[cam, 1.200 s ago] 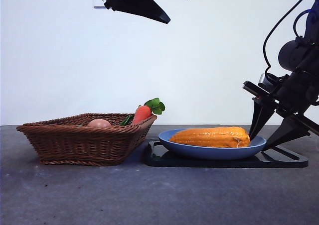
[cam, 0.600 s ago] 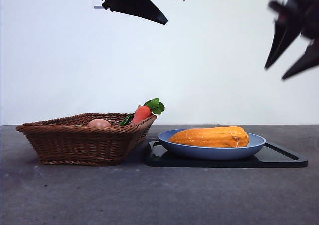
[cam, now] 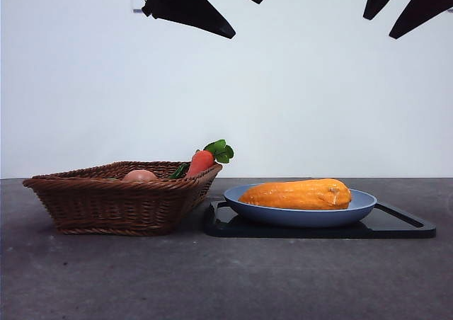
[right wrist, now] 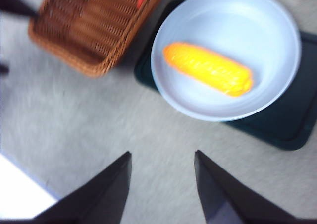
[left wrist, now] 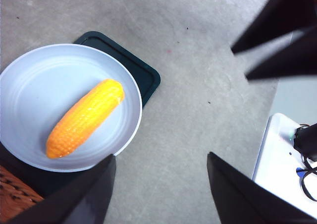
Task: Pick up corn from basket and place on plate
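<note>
Right pincer (right wrist: 161, 192): hanging high above the plate (cam: 354, 210), jaws spread wide and holding nothing; in the front view it is showing as two black tips (cam: 407, 5) at the upper right corner, well clear of everything on the table (cam: 226, 277). Left pincer (left wrist: 158, 194): also hanging high, jaws spread wide and empty, showing in the front view as black tips (cam: 202, 5) at the top, above the side of the basket (cam: 113, 200) nearest the plate. Corn (cam: 297, 194): lying on its side inside the plate, stretching across most of the plate's inside, untouched by either pincer. The plate is sitting on a flat black tray (cam: 403, 224), which is sticking out past the plate's rim on the side away from the basket. The basket is standing just beside the plate, its sloping wall close to the tray's edge. A carrot (cam: 202, 161) with green leaves is leaning on the basket rim on the plate side, and a small round pinkish item (cam: 140, 175) is lying in the basket farther from the plate.
</note>
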Available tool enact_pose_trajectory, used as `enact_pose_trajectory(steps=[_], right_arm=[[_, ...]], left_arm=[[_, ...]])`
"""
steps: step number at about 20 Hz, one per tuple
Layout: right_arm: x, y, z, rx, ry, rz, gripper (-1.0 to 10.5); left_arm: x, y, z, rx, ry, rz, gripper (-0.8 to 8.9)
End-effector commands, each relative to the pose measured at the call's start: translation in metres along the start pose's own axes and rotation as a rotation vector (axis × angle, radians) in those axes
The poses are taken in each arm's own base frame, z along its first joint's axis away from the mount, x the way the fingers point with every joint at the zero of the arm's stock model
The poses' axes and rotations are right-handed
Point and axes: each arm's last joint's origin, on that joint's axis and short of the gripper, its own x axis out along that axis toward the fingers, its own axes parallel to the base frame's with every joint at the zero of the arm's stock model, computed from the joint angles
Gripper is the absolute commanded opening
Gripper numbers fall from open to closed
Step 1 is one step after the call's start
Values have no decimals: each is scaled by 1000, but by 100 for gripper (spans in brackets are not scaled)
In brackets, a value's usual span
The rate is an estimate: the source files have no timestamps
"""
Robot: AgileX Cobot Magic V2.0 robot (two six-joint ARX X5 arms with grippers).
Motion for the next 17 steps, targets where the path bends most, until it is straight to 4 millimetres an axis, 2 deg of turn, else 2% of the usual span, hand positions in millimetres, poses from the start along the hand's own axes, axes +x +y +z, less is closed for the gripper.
enact_pose_trajectory(steps=[1,5,8,17], right_arm=[[14,4,-6,-39,42,4,149],[37,2,-21,-51,89,18,0],[48,-2,-30,-42,104,20,3],[48,-2,-29,-33,99,16,3]], left_arm=[[-3,-3,5,9,-10,-5,213],[-3,-3,3,-3,12,-6,3],[-3,-3,2,-4,14,-6,7],[-3,-3,3,1,6,-6,7]])
